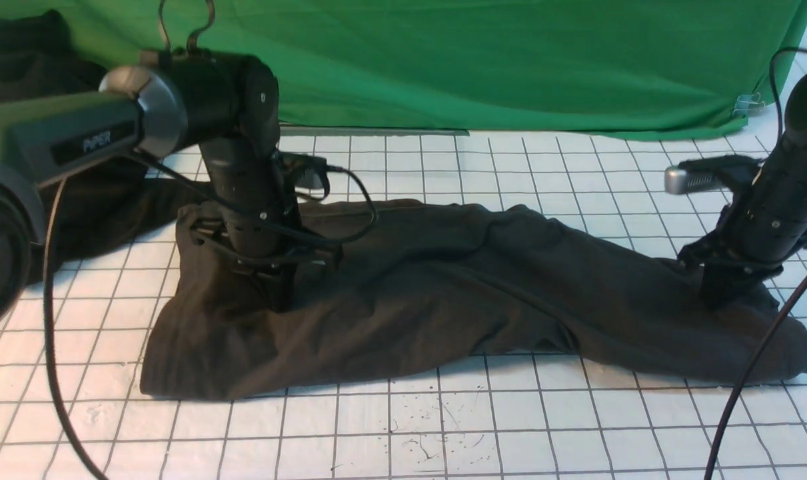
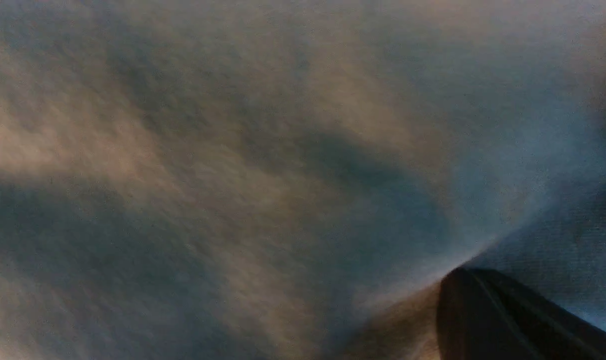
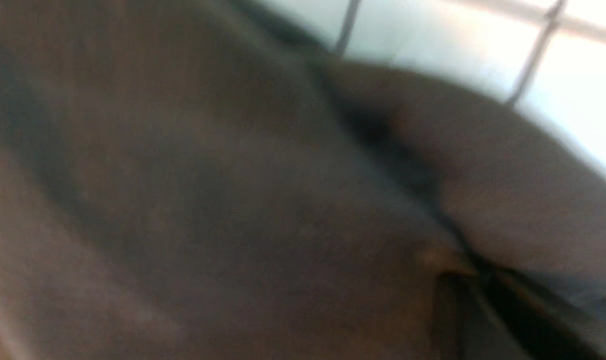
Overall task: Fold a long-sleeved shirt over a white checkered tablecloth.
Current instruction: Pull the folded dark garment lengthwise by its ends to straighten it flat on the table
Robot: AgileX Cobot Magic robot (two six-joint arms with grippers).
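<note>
Green backdrop [image 1: 476, 60] hangs behind the far edge of the tabletop, which is covered by the white checkered tablecloth [image 1: 510, 167]. A black garment heap [image 1: 23, 60] sits at the far left corner. The long-sleeved shirt [image 1: 443, 300] lies on the tablecloth as a long rumpled band across the middle, running from near the left edge toward the right edge, with no print showing. The left claw [image 1: 280, 300] stands plunged into the band's left part. It is pressed together, and in its wrist view the wrinkles run in toward the tip of a dark finger [image 2: 493, 320], so it looks to be pinching shirt cloth. The right claw [image 1: 723, 297] is down on the band's right end. Its tips are buried in fabric and its wrist view is blurred, but it is nearly shut and still closing on the cloth. The step in hand seems to be straightening and smoothing the shirt on the table. To do it well, each pinch should catch only the intended layers. The two arms should stay low and level, keeping the cloth between them lightly taut so that it does not sag or twist. The shirt should then lie squarely along the grid lines, clear of the heap.
</note>
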